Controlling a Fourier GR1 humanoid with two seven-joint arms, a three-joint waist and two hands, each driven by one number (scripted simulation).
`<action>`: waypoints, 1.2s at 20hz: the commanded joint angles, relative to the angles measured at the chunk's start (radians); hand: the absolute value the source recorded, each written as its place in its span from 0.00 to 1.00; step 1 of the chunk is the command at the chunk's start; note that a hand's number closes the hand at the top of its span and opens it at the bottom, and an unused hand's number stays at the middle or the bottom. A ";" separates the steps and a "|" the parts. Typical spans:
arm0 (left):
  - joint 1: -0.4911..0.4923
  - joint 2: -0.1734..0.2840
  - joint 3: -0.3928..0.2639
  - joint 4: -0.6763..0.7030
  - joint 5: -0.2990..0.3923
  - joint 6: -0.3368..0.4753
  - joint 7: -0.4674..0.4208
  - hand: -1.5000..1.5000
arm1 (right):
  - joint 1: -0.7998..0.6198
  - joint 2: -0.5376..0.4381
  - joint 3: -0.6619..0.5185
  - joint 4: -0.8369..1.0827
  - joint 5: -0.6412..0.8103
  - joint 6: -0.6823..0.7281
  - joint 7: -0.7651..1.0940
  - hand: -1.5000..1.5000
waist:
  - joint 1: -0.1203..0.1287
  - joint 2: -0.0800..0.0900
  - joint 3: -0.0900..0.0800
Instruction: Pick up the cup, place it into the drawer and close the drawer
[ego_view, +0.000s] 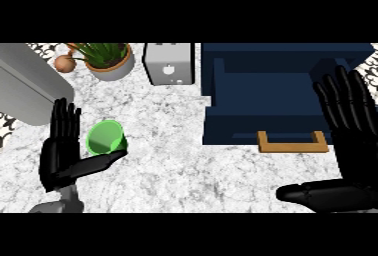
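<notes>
Right hand (347, 150) open, resting near tabletop's right edge; left hand (63, 150) open beside green cup (105, 137), thumb in front of it. Could tip cup if nudged before closing.

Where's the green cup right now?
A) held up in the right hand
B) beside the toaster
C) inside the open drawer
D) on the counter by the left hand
D: the green cup sits on the marble counter between the left hand's straight fingers and its thumb, well left of the open navy drawer; the right hand is open and holds nothing.
</notes>
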 joint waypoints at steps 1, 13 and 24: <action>0.036 0.032 0.045 0.077 0.026 -0.054 -0.085 0.00 | 0.016 0.004 0.019 -0.014 0.026 -0.001 0.000 0.00 | 0.000 0.000 0.000; -0.061 0.061 0.100 0.408 0.057 -0.124 -0.257 0.00 | -0.024 0.017 0.027 -0.042 0.015 -0.031 0.078 0.00 | -0.001 0.000 0.000; -0.146 0.071 0.120 0.544 0.073 -0.081 -0.330 0.00 | -0.048 -0.013 -0.020 0.024 -0.003 0.014 0.020 0.00 | 0.000 0.000 0.000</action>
